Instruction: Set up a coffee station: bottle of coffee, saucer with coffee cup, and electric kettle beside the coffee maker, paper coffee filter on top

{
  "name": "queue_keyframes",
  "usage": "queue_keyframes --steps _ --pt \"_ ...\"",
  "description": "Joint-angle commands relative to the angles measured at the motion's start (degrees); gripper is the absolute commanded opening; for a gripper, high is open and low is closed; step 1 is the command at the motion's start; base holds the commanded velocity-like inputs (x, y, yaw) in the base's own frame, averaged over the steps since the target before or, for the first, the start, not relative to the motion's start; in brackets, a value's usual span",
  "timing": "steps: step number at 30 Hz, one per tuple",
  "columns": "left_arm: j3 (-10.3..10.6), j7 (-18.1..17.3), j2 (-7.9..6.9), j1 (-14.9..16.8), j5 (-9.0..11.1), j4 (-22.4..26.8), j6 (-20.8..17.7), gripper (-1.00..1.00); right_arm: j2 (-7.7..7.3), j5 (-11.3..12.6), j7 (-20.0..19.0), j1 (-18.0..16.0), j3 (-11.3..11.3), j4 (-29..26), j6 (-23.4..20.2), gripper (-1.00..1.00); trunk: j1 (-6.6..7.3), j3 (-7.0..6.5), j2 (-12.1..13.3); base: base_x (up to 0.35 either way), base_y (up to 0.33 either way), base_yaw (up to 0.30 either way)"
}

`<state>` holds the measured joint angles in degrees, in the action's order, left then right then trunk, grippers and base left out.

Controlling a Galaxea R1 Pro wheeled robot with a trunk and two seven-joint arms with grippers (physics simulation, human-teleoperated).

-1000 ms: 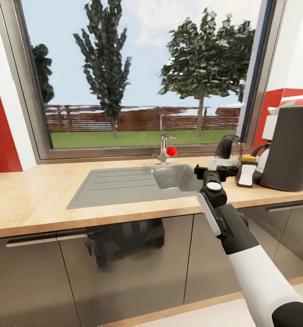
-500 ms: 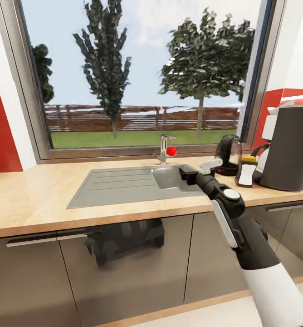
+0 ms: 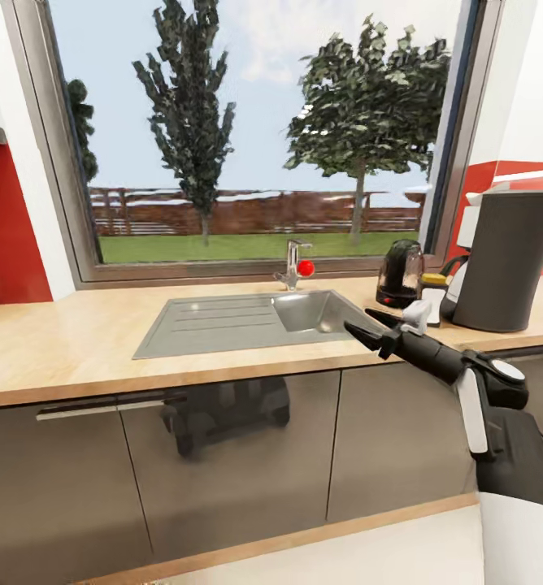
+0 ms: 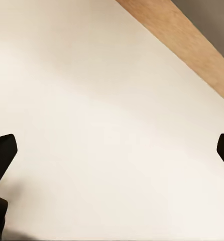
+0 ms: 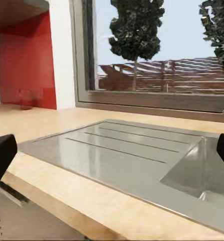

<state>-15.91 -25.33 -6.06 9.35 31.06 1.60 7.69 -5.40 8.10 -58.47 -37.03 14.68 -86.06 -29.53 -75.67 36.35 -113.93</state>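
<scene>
The coffee maker [image 3: 507,262], a tall dark grey cylinder, stands at the right end of the kitchen countertop [image 3: 60,349]. A thin pale piece shows along its top edge; I cannot tell what it is. Left of it stand the bottle of coffee [image 3: 435,297] with its yellow cap and the clear electric kettle [image 3: 400,275] near the window sill. My right gripper [image 3: 359,320] is open and empty, hovering at the sink's right front corner, apart from the kettle and bottle. Its wrist view looks across the sink [image 5: 142,160]. My left gripper [image 4: 112,150] is open over pale floor.
The steel sink [image 3: 223,325] with its drainboard is set into the counter's middle, with a faucet [image 3: 292,264] and red knob behind it. A large window spans the back wall. Glossy dark cabinet fronts [image 3: 223,479] run below. Something white sits behind the coffee maker.
My right gripper has drawn back from the kettle toward the counter's front edge and turned to point left. The kettle stays standing. The head view shifted slightly.
</scene>
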Motion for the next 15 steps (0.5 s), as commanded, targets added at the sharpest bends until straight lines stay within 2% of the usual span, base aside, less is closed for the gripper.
queue_keyframes --steps 1,3,4,10,12,15 --pt "-0.4 -0.3 -0.01 0.1 -0.3 -0.1 0.2 1.00 -0.02 0.3 -2.2 0.5 0.9 0.0 -0.4 1.00 0.03 0.06 0.0 -0.243 0.000 0.000" --pt "-0.4 -0.3 -0.01 0.1 -0.3 -0.1 0.2 1.00 -0.31 0.3 -4.9 1.5 1.9 0.0 -0.4 1.00 0.03 0.06 0.0 -0.259 0.000 0.000" --pt "-0.4 -0.3 -0.01 0.1 -0.3 -0.1 0.2 1.00 -0.93 0.3 -7.2 2.5 2.7 0.0 -0.4 1.00 0.03 0.06 0.0 -0.150 0.000 0.000" --pt "-0.4 -0.2 -0.01 0.1 -0.3 -0.1 0.1 1.00 -3.28 0.3 -13.4 5.7 3.6 0.1 0.4 1.00 0.03 0.06 0.0 -0.064 0.000 0.000" --pt "-0.4 -0.2 -0.01 0.1 -0.3 -0.1 0.1 1.00 -3.80 0.3 -16.0 7.8 5.4 0.2 3.3 1.00 0.03 0.06 0.0 -0.013 0.000 0.000" --pt "-0.4 -0.2 -0.01 0.1 -0.3 -0.1 0.2 1.00 -4.00 0.3 -17.9 9.6 7.2 0.2 4.7 1.00 0.03 0.06 0.0 -0.007 0.000 0.000"
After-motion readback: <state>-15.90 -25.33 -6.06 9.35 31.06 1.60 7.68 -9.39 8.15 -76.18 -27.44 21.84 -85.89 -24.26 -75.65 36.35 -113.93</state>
